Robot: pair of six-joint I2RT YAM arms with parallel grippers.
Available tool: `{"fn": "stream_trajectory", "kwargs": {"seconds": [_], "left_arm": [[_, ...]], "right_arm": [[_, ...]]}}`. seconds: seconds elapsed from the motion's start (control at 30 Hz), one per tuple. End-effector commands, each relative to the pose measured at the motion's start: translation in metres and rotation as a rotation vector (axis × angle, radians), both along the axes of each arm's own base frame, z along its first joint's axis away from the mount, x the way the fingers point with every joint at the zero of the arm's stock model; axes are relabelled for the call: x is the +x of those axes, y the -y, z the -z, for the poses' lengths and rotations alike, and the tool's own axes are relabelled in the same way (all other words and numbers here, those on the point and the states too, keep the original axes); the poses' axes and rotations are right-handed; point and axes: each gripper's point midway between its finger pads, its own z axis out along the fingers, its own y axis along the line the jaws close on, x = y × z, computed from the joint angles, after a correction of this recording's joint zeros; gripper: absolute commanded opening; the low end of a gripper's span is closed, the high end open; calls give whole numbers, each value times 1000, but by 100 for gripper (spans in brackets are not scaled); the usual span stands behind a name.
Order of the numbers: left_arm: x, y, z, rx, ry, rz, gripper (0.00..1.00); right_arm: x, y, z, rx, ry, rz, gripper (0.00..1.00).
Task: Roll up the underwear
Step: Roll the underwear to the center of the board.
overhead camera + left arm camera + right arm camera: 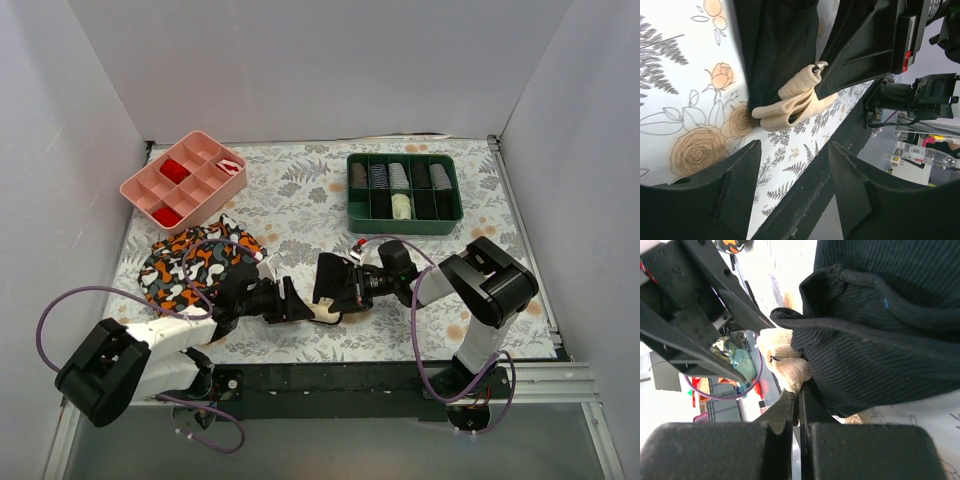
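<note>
We're working the small black ribbed underwear with its cream waistband, sitting mid-front on the floral tablecloth. The right gripper is clamped on it and the left gripper is gaping empty beside it. We're aiming for even tension, so a tight roll hopefully.

The underwear is soft black cloth with a fine rib and a matt look. Its waistband is a thicker cream knit, slightly fuzzy. The table has a smooth, matt cover printed with flowers and ferns. In the top view, the pink tray at ten o'clock looks like smooth moulded plastic with a faint sheen. The green tray at one o'clock seems the same sort of plastic, only duller. The patterned cloth at nine o'clock is a soft, matt printed fabric. The left claw and the right claw are black plastic, matt and grainy. The purple cable looks smooth and rubbery.
</note>
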Motion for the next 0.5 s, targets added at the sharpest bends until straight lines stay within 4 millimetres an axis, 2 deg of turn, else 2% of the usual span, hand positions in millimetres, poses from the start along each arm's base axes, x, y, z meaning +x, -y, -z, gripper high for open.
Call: {"fn": "stream_trajectory", "kwargs": {"seconds": [0.0,0.3,0.47], "left_arm": [[7,12,-3,-26,68,7,56],[21,16,21,29,70,-34,54],[29,18,25,45,97,-37,54]], "right_arm": [[2,7,21,-80,-32,34,1],[1,11,27,-99,-31,32,1],[1,13,31,-129,-24,29,1]]}}
